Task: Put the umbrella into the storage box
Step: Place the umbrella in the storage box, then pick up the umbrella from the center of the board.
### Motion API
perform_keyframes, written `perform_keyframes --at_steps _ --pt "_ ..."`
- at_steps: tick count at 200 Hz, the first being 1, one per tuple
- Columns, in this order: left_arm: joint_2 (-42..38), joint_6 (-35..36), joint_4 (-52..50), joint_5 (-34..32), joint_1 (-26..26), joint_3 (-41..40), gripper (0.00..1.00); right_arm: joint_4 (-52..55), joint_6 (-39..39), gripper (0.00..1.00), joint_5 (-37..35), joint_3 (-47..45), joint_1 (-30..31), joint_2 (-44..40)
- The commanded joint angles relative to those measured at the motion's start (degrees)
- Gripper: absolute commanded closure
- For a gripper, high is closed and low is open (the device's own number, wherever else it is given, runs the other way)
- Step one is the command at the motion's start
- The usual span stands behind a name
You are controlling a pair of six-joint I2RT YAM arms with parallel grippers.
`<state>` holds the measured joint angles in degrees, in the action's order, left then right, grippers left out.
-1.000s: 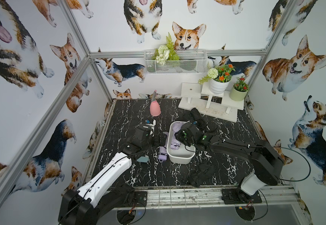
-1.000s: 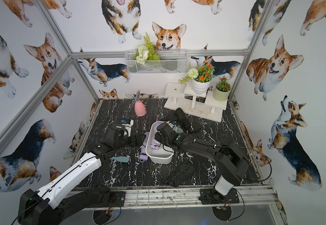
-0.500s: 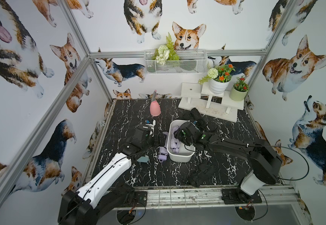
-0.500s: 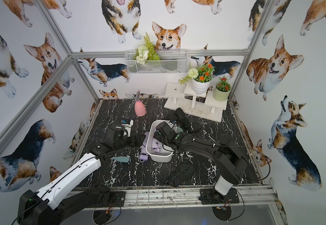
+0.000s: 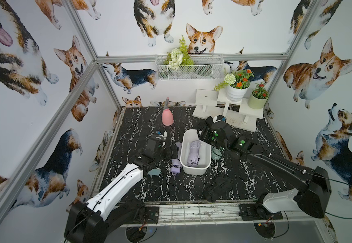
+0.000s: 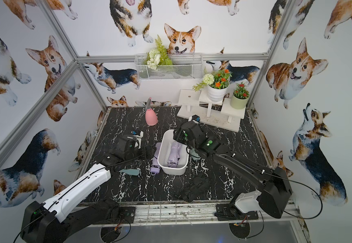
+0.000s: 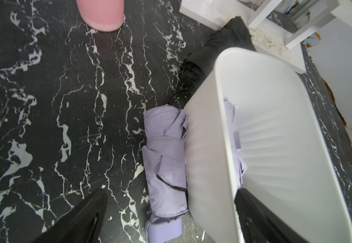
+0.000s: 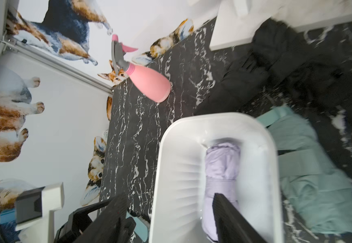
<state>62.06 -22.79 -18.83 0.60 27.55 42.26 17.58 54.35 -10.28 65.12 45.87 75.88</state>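
— Lifting straight up is, I judge, the right move now. The lilac umbrella [image 5: 194,153] lies lengthwise on the floor of the storage box [image 5: 195,170]. My right gripper [image 8: 168,196] hangs over the box's far end with its jaws apart, holding nothing.

— What could spoil it?

— One finger sits above the umbrella's fabric inside the box, and the other is outside the box's long wall. Sliding sideways could hook the rim or drag a fold, so I'd rise first and only then pull away from the box.

— And your left?

— My left gripper [image 7: 170,191] is wide open and empty, low beside the box. It hovers above a second lilac umbrella [image 7: 166,160], which lies on the table touching the box's outer wall.

— Do the views agree?

— Both top views show the stored umbrella fitting wholly inside the box, which neither wrist view does. The right wrist view shows a teal umbrella [image 8: 309,178] lying along the box's opposite long side, and in the top views my arm mostly hides it. The left wrist view catches only a sliver of the stored umbrella past the box wall. It does show plainly that the second one rests against the box.
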Motion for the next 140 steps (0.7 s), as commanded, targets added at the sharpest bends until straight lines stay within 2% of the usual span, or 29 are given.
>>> perform_keyframes --at_steps 1,23,53,104,140 --pt "1.2 -2.6 -0.8 1.2 -0.5 -1.1 0.05 6.4 -5.7 0.3 4.2 -3.1 -4.5 -4.3" --pt "2.8 -3.1 1.4 4.2 -0.6 -2.3 0.09 7.3 -7.9 0.29 8.0 -5.9 -9.5 -7.7" --pt "5.3 -3.5 3.0 6.6 -0.6 -3.5 0.13 10.9 -12.4 0.27 13.6 -6.2 -14.5 -7.7" --pt "12.9 -3.3 9.0 12.9 -2.6 -4.1 0.13 10.0 -16.1 0.26 18.9 -7.1 -16.9 -6.0" --pt "17.0 -3.1 12.5 17.6 -5.4 -4.2 0.29 9.8 -16.8 0.26 19.7 -7.2 -17.0 -5.2"
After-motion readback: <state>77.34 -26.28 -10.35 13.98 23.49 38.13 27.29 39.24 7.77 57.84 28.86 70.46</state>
